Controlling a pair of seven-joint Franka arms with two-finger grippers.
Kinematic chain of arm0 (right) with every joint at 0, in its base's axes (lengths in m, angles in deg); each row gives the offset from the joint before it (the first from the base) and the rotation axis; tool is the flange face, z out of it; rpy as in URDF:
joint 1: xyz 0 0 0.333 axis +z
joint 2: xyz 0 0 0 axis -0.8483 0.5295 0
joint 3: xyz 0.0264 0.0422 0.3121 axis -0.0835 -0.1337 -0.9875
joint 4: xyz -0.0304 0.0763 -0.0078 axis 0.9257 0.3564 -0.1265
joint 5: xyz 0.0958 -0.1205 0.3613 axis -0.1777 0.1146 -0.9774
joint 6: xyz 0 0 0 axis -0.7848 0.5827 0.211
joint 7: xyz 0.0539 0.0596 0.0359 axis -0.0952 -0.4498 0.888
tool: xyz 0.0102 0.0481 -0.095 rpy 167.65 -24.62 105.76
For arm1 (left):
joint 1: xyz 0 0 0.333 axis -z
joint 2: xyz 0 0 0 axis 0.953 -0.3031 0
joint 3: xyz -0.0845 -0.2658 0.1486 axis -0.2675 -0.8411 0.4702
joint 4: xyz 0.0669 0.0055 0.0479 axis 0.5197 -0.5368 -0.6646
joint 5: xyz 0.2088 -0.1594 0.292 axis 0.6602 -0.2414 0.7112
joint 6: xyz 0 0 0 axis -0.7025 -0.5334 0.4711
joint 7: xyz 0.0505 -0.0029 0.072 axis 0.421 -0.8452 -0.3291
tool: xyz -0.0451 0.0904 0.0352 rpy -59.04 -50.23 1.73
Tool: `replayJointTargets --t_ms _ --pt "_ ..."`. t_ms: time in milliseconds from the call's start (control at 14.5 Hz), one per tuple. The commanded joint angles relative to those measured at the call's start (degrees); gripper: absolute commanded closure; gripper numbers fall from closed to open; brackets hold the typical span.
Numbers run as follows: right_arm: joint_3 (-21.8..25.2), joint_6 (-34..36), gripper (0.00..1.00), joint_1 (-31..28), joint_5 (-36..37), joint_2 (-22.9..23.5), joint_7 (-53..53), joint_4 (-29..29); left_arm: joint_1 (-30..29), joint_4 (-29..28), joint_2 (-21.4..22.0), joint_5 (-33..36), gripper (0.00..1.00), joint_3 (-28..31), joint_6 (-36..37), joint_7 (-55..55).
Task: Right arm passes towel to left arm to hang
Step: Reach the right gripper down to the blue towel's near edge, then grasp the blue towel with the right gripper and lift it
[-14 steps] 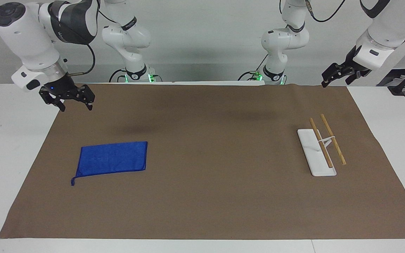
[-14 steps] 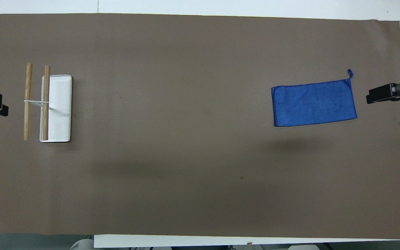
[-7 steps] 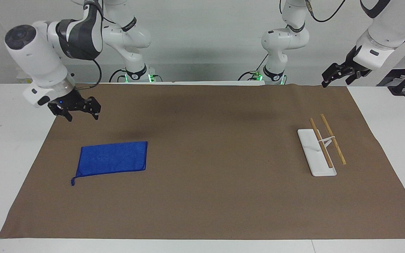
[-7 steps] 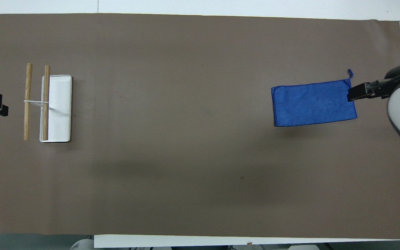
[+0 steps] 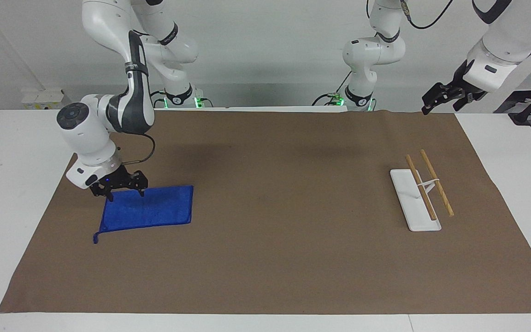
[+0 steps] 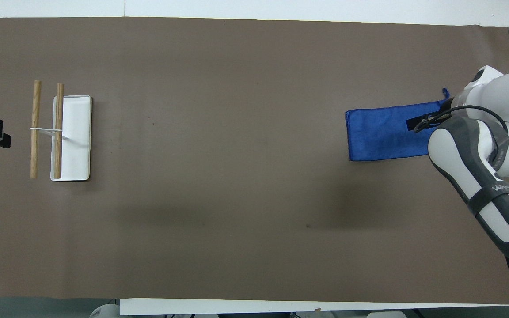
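**Towel flat on the mat, right gripper over it**

Towel (image 5: 148, 207): a royal-blue rectangle with a short loop tag at one corner, lying flat on the brown mat (image 5: 270, 258) at lower left of the facing view. The right gripper (image 5: 126, 195) is low over its middle, fingers spread apart, clamping nothing. The left gripper (image 5: 433, 102) waits at upper right, fingers apart, above the rack (image 5: 420, 196) with two wooden bars.

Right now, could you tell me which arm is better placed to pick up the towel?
Right. The right gripper hangs open directly over the towel, near its middle. The left gripper waits above the table's other end.
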Motion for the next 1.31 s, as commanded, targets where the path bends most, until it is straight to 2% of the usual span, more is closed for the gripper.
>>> replayJointTargets --t_ms 0,277,622,761,899,1106,1176,1245 --pt "-0.6 -3.1 0.00 -1.1 0.3 0.2 1.9 -2.8 -0.3 -0.9 1.0 0.8 0.00 0.0 0.5 -0.1" --pt "-0.6 -9.6 0.00 -1.6 0.3 2.4 3.7 -5.1 -0.3 -0.9 1.0 0.8 0.00 0.0 0.5 -0.1" --pt "-0.6 -9.9 0.05 -1.7 0.3 3.1 3.7 -5.9 -0.3 -0.9 1.0 0.8 0.00 0.0 0.5 -0.1" --pt "-0.6 -9.9 0.10 -1.6 0.3 3.1 3.6 -6.2 -0.3 -0.9 1.0 0.8 0.00 0.0 0.5 -0.1" --pt "-0.6 -9.9 0.25 -1.6 0.3 3.1 3.7 -6.2 -0.3 -0.9 1.0 0.8 0.00 0.0 0.5 -0.1" --pt "-0.6 -9.9 0.30 -1.6 0.3 3.1 3.7 -6.5 -0.3 -0.9 1.0 0.8 0.00 0.0 0.5 -0.1" --pt "-0.7 -9.9 0.45 -1.6 0.3 3.1 3.8 -6.5 -0.3 -0.9 1.0 0.8 0.00 0.0 0.5 -0.1" --pt "-0.6 -9.7 0.65 -1.6 0.3 3.1 3.8 -6.4 -0.3 -0.9 1.0 0.8 0.00 0.0 0.5 -0.1"
